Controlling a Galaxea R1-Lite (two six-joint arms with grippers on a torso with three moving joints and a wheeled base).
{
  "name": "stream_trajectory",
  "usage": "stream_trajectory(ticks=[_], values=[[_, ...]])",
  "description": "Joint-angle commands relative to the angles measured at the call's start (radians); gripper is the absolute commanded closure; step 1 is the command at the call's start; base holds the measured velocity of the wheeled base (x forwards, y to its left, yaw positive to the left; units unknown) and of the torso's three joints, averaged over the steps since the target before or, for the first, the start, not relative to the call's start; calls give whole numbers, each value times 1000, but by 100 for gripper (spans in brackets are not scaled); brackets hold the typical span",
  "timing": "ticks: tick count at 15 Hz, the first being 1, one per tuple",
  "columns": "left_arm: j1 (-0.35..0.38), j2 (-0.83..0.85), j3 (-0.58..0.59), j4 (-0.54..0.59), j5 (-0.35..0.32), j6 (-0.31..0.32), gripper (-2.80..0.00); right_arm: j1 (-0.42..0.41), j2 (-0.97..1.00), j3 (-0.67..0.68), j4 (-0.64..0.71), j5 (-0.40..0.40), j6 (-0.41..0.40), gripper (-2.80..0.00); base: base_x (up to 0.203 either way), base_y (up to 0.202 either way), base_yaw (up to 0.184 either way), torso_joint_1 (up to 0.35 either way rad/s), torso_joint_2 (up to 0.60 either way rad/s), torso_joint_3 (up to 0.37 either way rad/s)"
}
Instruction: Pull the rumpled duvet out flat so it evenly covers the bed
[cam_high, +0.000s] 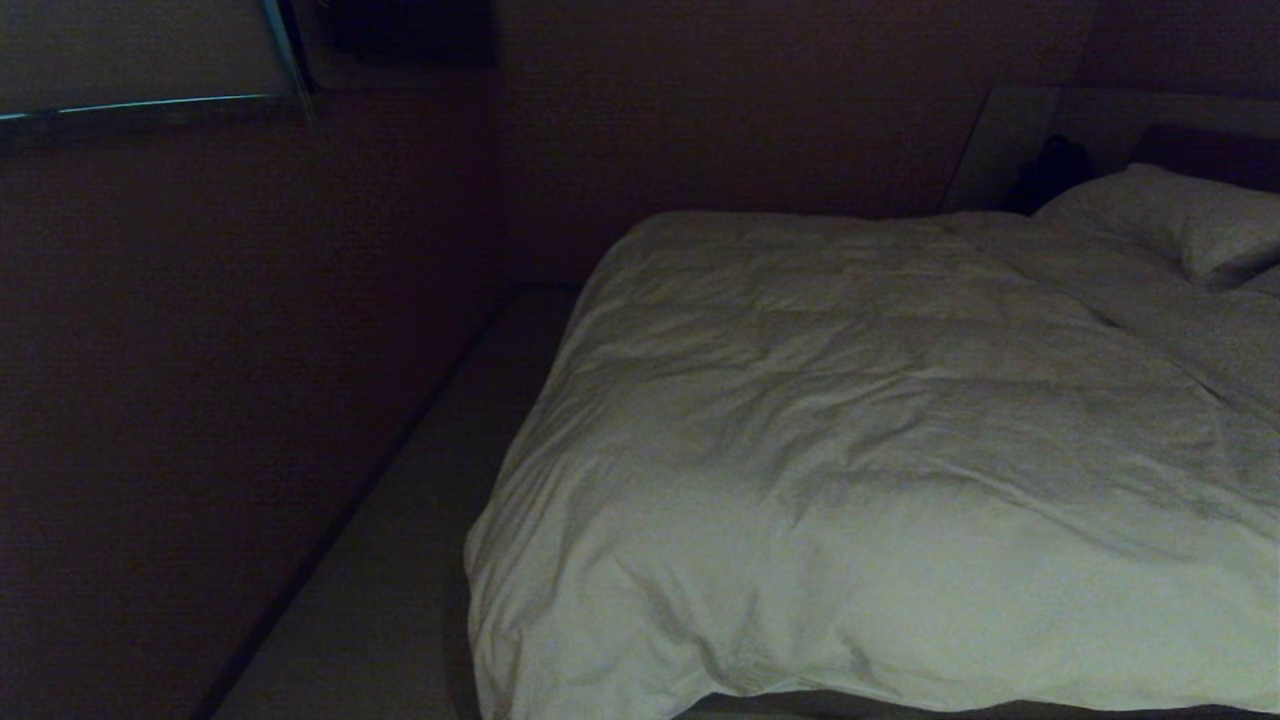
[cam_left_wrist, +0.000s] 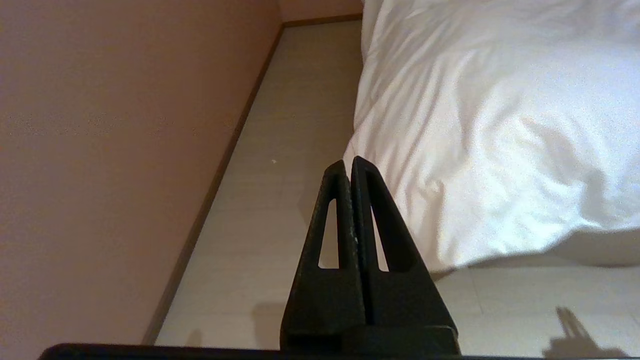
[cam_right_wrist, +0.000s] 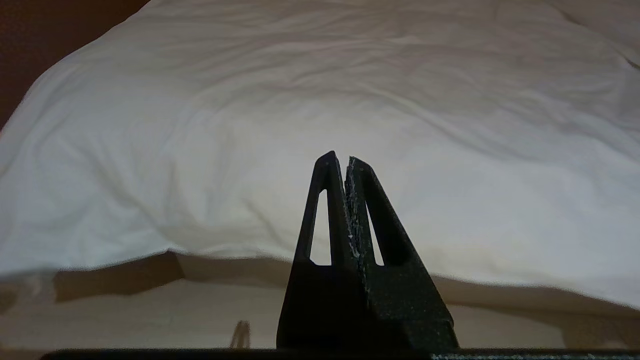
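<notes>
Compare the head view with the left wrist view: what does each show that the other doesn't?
Only the head view shows a pillow at the bed's far end, a stretch of sheet beside it, and the duvet's full creased spread; no arm appears there.

Only the left wrist view shows the left gripper, shut and empty, poised over the floor off the duvet's corner, and a baseboard along the wall.

Both show the duvet, the floor strip and the wall.

No readable text, labels, brands, numbers or signs in any view. Duvet (cam_high: 850, 450) plain white, unmarked; pillow (cam_high: 1180, 220) plain. Wall (cam_left_wrist: 110, 150) and floor (cam_left_wrist: 280, 175) bare of lettering. Black fingers (cam_left_wrist: 330, 225) of both grippers carry no marking that can be made out.
</notes>
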Motion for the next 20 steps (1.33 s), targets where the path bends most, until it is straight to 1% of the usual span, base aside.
stream_trajectory(ticks=[1,12,13,20], values=[[0,0,1,0,0,1,0,0,1,0,0,0,-1,0,-194,0,0,2,2,3],[0,0,1,0,0,1,0,0,0,0,0,0,-1,0,-192,0,1,1,3,3],[0,0,1,0,0,1,0,0,0,0,0,0,-1,0,-104,0,2,-5,4,2],[0,0,1,-2,0,1,0,0,1,0,0,0,-1,0,0,0,0,0,0,0]])
